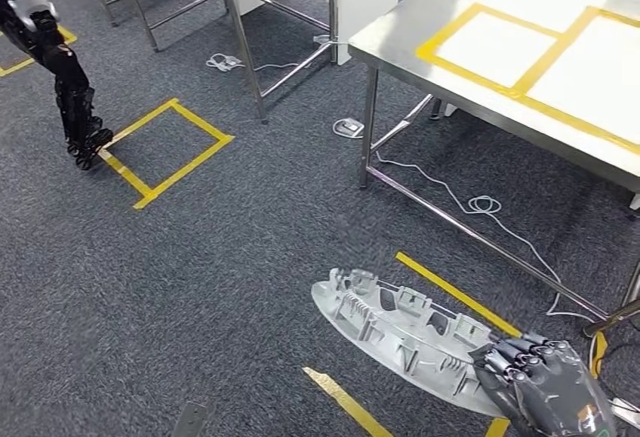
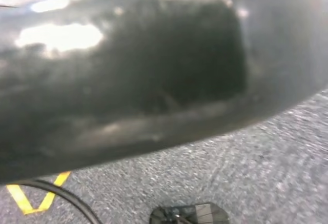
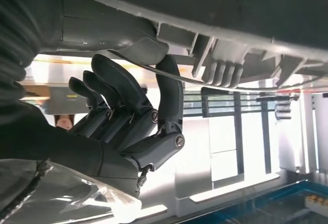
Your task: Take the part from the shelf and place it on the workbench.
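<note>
The part [image 1: 400,332], a long pale grey plastic moulding with ribs and clips on its upper face, sits at the lower middle of the head view, carried flat above the dark carpet [image 1: 226,277] and not yet on any surface. You hold it by one end only: the right hand [image 1: 540,382], at the lower right of that view, pinches the part's edge, and in the right wrist view you can see the thumb [image 3: 116,32] pressed on one face and a dark finger [image 3: 170,98] hooked up against the other, while the other fingers curl loosely without touching it. That end grip leaves most of the length unsupported, so I judge it could sag or twist if you swing quickly.

The steel workbench [image 1: 400,52], marked with yellow tape rectangles, fills the upper right and is probably where the part belongs. A white cable [image 1: 453,197] trails under it.

Your left hand [image 1: 87,137] is out of the head view, holding nothing; whether its fingers are spread or curled I cannot tell.
</note>
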Robot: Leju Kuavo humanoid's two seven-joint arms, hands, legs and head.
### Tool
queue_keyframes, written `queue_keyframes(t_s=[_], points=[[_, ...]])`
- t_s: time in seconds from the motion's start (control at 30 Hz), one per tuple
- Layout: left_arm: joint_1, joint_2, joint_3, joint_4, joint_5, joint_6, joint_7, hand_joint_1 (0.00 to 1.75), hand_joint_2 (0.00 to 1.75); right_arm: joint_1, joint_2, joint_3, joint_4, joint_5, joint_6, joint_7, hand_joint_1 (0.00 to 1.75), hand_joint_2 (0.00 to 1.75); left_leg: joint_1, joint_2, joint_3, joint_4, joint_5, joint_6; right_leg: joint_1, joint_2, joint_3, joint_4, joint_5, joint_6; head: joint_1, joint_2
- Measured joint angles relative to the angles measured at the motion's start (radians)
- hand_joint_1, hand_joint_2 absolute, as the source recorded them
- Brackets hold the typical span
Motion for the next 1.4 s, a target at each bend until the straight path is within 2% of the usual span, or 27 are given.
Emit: queue_keyframes(t_s=[0.07, 0.1, 0.13, 0.17, 0.2, 0.23, 0.3, 0.33, 0.37, 0.43, 0.5, 0.57, 0.7, 0.73, 0.77, 0.8, 0.87, 0.9, 0.93, 1.0, 1.07, 1.13, 1.27, 1.4], points=[[0.001, 0.000, 0.000, 0.000, 0.000, 0.000, -0.001, 0.00, 0.00, -0.001, 0.000, 0.000, 0.000, 0.000, 0.000, 0.000, 1.75, 1.75, 0.003, -0.034, -0.056, 0.129, -0.068, -0.006, 0.000, 0.015, -0.001, 0.000, 0.001, -0.007, -0.003, 0.000], [0.002, 0.000, 0.000, 0.000, 0.000, 0.000, -0.001, 0.00, 0.00, -0.001, 0.000, 0.000, 0.000, 0.000, 0.000, 0.001, 1.75, 1.75, 0.003, -0.039, -0.086, 0.195, -0.093, -0.007, 0.001, 0.025, -0.001, 0.000, 0.001, -0.009, -0.003, 0.000], [0.004, 0.000, 0.000, 0.000, 0.000, 0.000, -0.001, 0.00, 0.00, -0.001, 0.000, 0.000, 0.000, 0.000, 0.000, 0.001, 1.75, 1.75, 0.003, -0.041, -0.105, 0.235, -0.101, -0.006, 0.002, 0.035, -0.001, 0.001, 0.002, -0.009, -0.003, 0.000], [0.005, 0.000, 0.001, 0.000, 0.000, 0.000, -0.001, 0.00, 0.00, -0.001, 0.000, 0.000, 0.000, 0.000, 0.001, 0.001, 1.75, 1.75, 0.003, -0.043, -0.107, 0.238, -0.088, -0.003, 0.003, 0.046, -0.001, 0.001, 0.002, -0.010, -0.003, 0.000], [0.005, 0.000, 0.001, 0.000, 0.000, 0.000, -0.001, 0.00, 0.00, -0.001, 0.000, 0.000, 0.000, 0.000, 0.001, 0.001, 1.75, 1.75, 0.003, -0.047, -0.092, 0.201, -0.056, 0.002, 0.005, 0.057, 0.001, 0.001, 0.002, -0.010, -0.003, 0.000], [0.005, 0.000, 0.001, 0.000, -0.001, 0.000, -0.002, 0.00, 0.00, -0.001, 0.000, 0.000, 0.000, -0.001, 0.001, 0.001, 1.75, 1.75, 0.002, -0.058, -0.063, 0.135, -0.015, 0.010, 0.006, 0.068, 0.002, 0.001, 0.002, -0.010, -0.003, 0.000], [0.005, 0.003, 0.001, 0.000, -0.002, 0.001, -0.002, 0.00, 0.00, -0.002, 0.000, 0.000, 0.000, -0.001, 0.001, 0.001, 1.75, 1.75, 0.000, -0.097, -0.008, 0.007, 0.041, 0.028, 0.008, 0.087, 0.000, 0.002, 0.003, -0.006, -0.002, 0.000], [0.004, 0.004, 0.001, 0.000, -0.003, 0.002, -0.002, 0.00, 0.00, -0.003, 0.000, 0.000, 0.000, -0.001, 0.001, 0.001, 1.75, 1.75, -0.001, -0.111, 0.007, -0.030, 0.051, 0.033, 0.007, 0.096, -0.004, 0.003, 0.005, -0.002, -0.003, 0.000], [0.003, 0.005, 0.001, 0.000, -0.003, 0.002, -0.002, 0.00, 0.00, -0.003, 0.000, 0.001, 0.000, -0.001, 0.001, 0.001, 1.75, 1.75, -0.002, -0.117, 0.011, -0.043, 0.049, 0.035, 0.005, 0.104, -0.009, 0.003, 0.008, 0.003, -0.004, 0.000], [0.001, 0.005, 0.002, 0.000, -0.003, 0.003, -0.002, 0.00, 0.00, -0.002, 0.000, 0.001, 0.000, -0.001, 0.001, 0.000, 1.75, 1.75, 0.000, -0.101, 0.013, -0.056, 0.052, 0.034, 0.001, 0.114, -0.019, 0.003, 0.010, 0.015, -0.007, 0.000], [0.000, 0.004, 0.002, 0.000, -0.003, 0.003, -0.003, 0.00, 0.00, -0.003, 0.000, 0.000, 0.000, -0.001, 0.001, 0.000, 1.75, 1.75, 0.005, -0.083, 0.017, -0.071, 0.060, 0.038, 0.004, 0.085, -0.036, 0.027, -0.009, 0.023, -0.002, 0.000], [0.000, 0.004, 0.003, 0.000, -0.003, 0.003, -0.004, 0.00, 0.00, -0.006, 0.000, 0.000, 0.000, -0.001, 0.001, 0.000, 1.75, 1.75, 0.006, -0.074, 0.020, -0.078, 0.063, 0.040, 0.006, 0.052, -0.052, 0.058, -0.033, 0.027, 0.004, 0.000], [0.000, 0.004, 0.003, 0.000, -0.003, 0.003, -0.004, 0.00, 0.00, -0.008, 0.000, 0.000, 0.000, -0.001, 0.001, 0.000, 1.75, 1.75, 0.006, -0.070, 0.020, -0.078, 0.063, 0.040, 0.006, 0.045, -0.062, 0.078, -0.045, 0.028, 0.005, 0.000], [0.000, 0.003, 0.003, 0.000, -0.003, 0.003, -0.004, 0.00, 0.00, -0.009, 0.000, 0.000, 0.000, -0.001, 0.001, 0.000, 1.75, 1.75, 0.006, -0.068, 0.019, -0.077, 0.063, 0.040, 0.005, 0.041, -0.071, 0.097, -0.054, 0.029, 0.005, 0.000], [0.001, 0.003, 0.003, 0.000, -0.003, 0.002, -0.004, 0.00, 0.00, -0.010, 0.000, 0.000, 0.000, 0.000, 0.001, -0.001, 1.75, 1.75, 0.006, -0.063, 0.019, -0.077, 0.063, 0.040, 0.004, 0.034, -0.091, 0.139, -0.073, 0.031, 0.005, 0.000], [0.001, 0.002, 0.003, 0.000, -0.003, 0.002, -0.004, 0.00, 0.00, -0.009, 0.001, 0.000, 0.001, 0.014, 0.000, 0.001, 1.75, 1.75, 0.006, -0.051, 0.018, -0.075, 0.062, 0.039, 0.001, 0.026, -0.097, 0.159, -0.070, 0.037, 0.005, 0.000], [0.001, -0.001, 0.004, 0.001, -0.004, 0.002, -0.004, 0.00, 0.00, -0.007, 0.001, 0.001, 0.002, 0.046, -0.001, 0.005, 1.75, 1.75, 0.007, -0.032, 0.017, -0.067, 0.056, 0.030, -0.007, 0.009, -0.065, 0.115, -0.038, 0.050, 0.006, 0.000], [0.001, -0.001, 0.005, 0.001, -0.004, 0.002, -0.004, 0.00, 0.00, -0.006, 0.001, 0.000, 0.002, 0.062, -0.002, 0.007, 1.75, 1.75, 0.006, -0.025, 0.016, -0.060, 0.051, 0.024, -0.010, 0.004, -0.031, 0.056, -0.011, 0.051, 0.005, 0.000], [0.000, -0.001, 0.005, 0.001, -0.004, 0.002, -0.004, 0.00, 0.00, -0.006, 0.001, 0.000, 0.003, 0.064, -0.004, 0.008, 1.75, 1.75, 0.003, -0.025, 0.013, -0.054, 0.047, 0.021, -0.011, 0.002, -0.009, 0.018, -0.004, 0.047, 0.004, 0.000], [0.000, -0.001, 0.006, 0.001, -0.004, 0.002, -0.003, 0.00, 0.00, -0.006, 0.001, -0.001, 0.003, 0.067, -0.007, 0.009, 1.75, 1.75, -0.001, -0.025, 0.009, -0.047, 0.045, 0.032, -0.011, 0.005, 0.000, 0.005, -0.004, 0.038, 0.001, 0.000], [0.001, 0.000, 0.007, 0.001, -0.004, 0.002, -0.003, 0.00, 0.00, -0.005, 0.001, -0.001, 0.003, 0.068, -0.008, 0.010, 1.75, 1.75, -0.002, -0.025, 0.009, -0.048, 0.048, 0.049, -0.008, 0.006, -0.001, 0.005, -0.003, 0.037, 0.000, 0.000], [0.000, 0.000, 0.007, 0.001, -0.004, 0.002, -0.003, 0.00, 0.00, -0.006, 0.001, -0.001, 0.003, 0.068, -0.008, 0.010, 1.75, 1.75, 0.000, -0.025, 0.010, -0.050, 0.050, 0.052, -0.005, 0.006, -0.001, 0.005, -0.004, 0.031, 0.000, 0.000], [0.000, 0.000, 0.007, 0.001, -0.004, 0.002, -0.003, 0.00, 0.00, -0.006, 0.001, -0.001, 0.003, 0.068, -0.010, 0.012, 1.75, 1.75, 0.003, -0.025, 0.011, -0.056, 0.056, 0.041, 0.000, 0.006, -0.003, 0.007, -0.004, 0.023, 0.001, 0.000], [0.000, 0.000, 0.008, 0.001, -0.004, 0.002, -0.003, 0.00, 0.00, -0.006, 0.001, -0.001, 0.003, 0.067, -0.011, 0.012, 1.75, 1.75, 0.007, -0.025, 0.011, -0.058, 0.056, 0.009, 0.002, 0.006, -0.005, 0.010, -0.005, 0.020, 0.001, 0.000]])
